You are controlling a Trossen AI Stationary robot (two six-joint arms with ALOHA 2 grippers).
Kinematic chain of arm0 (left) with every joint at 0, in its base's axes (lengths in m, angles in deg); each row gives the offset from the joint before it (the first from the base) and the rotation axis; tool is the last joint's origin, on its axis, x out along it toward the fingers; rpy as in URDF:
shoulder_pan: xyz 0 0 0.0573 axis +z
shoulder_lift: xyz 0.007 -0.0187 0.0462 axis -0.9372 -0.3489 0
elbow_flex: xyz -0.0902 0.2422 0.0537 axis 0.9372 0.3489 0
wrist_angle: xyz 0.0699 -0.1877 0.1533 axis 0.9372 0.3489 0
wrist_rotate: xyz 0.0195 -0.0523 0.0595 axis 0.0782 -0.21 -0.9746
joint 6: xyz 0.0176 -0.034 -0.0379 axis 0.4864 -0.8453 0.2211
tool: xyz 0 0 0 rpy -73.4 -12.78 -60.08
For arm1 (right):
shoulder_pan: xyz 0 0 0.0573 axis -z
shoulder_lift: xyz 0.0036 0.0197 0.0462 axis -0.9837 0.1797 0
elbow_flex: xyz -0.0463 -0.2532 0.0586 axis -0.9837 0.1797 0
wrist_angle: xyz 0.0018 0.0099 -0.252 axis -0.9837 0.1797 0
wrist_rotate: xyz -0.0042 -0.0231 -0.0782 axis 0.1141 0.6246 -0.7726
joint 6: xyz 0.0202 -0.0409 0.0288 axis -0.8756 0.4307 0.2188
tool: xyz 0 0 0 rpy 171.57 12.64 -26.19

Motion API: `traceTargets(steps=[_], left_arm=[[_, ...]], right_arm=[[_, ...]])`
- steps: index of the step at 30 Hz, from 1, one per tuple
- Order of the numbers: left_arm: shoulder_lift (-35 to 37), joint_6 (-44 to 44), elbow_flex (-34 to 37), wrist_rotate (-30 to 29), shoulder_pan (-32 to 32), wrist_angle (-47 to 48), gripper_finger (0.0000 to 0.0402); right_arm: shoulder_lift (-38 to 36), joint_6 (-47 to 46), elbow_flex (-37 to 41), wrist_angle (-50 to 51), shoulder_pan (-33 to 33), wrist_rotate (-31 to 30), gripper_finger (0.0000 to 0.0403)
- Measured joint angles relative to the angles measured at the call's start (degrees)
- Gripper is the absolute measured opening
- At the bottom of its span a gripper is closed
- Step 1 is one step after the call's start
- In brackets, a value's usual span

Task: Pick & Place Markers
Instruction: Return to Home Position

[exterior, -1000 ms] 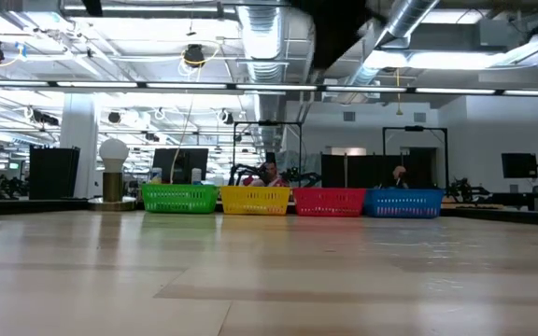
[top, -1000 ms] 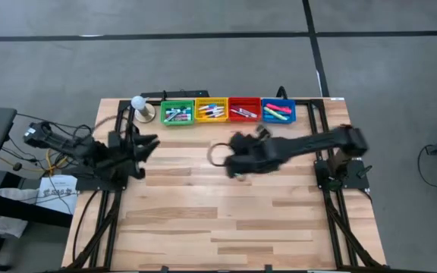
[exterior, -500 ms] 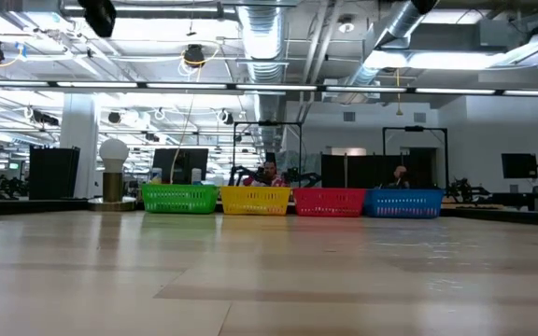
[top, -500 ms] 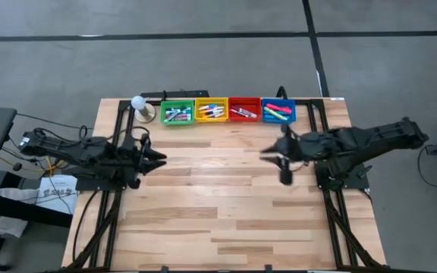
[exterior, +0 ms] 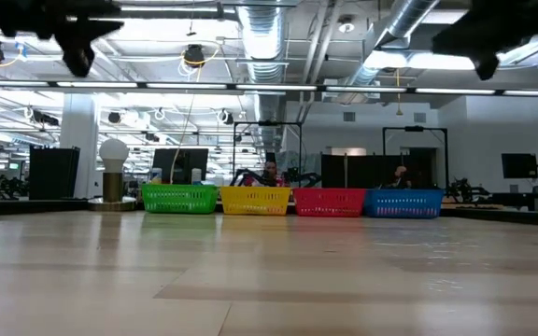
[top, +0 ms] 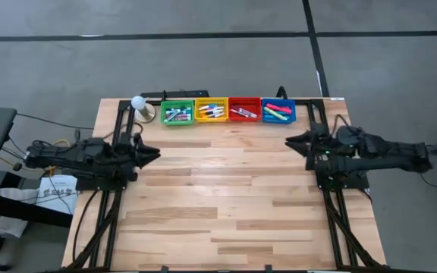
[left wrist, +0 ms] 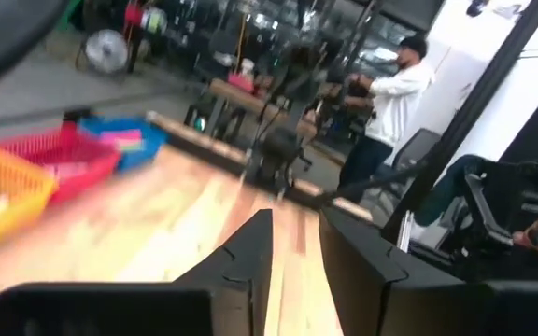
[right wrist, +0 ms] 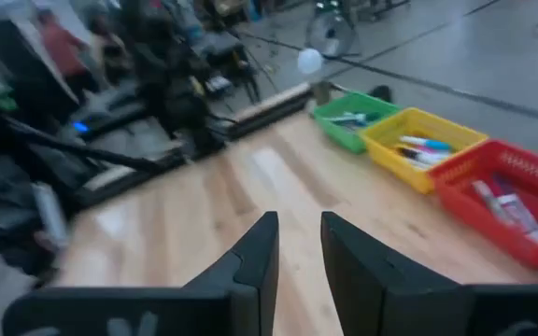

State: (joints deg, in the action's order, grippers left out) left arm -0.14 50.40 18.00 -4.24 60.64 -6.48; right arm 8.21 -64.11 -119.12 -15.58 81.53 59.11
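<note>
The markers (top: 212, 111) lie in four small bins in a row at the table's far edge: green (top: 177, 114), yellow (top: 211, 111), red (top: 243, 110) and blue (top: 279, 111). The bins stand on their bases. They also show in the right wrist view (right wrist: 425, 145) and the low view (exterior: 255, 200). No marker shows on the tabletop. My left gripper (top: 155, 154) is over the table's left edge, pointing right. My right gripper (top: 290, 141) is over the right edge, pointing left. Both are empty, with only a narrow slit between the fingers (left wrist: 295, 245) (right wrist: 299, 245).
A white ball-shaped lamp (top: 138, 103) stands at the far left corner beside the green bin. Black arm frames (top: 340, 178) run along both side edges. The wooden tabletop (top: 226, 197) lies bare between the arms. A person (left wrist: 390, 93) stands beyond the table.
My right gripper has drawn back from the table's middle toward the right edge and now sits high over its base. My left gripper has settled over the left edge. The bins and markers have stayed where they were.
</note>
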Motion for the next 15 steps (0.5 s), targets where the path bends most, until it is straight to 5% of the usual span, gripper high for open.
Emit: traceTargets(steps=[4, 9, 15], left_arm=[[0.74, -5.59, 6.19, -0.02, -0.02, -2.73, 0.0066], [0.66, -8.35, 16.09, 0.23, -2.4, -20.05, 0.0029], [-0.48, -6.61, 17.14, -3.06, -5.26, -19.74, 0.0007]], right_arm=[[-6.92, 0.74, -0.05, 4.87, -0.62, 5.18, 0.0074], [-14.32, 2.44, 0.32, 11.42, -3.04, 7.73, 0.0074], [-20.81, 1.8, 7.07, 4.04, -5.61, 7.87, 0.0074]])
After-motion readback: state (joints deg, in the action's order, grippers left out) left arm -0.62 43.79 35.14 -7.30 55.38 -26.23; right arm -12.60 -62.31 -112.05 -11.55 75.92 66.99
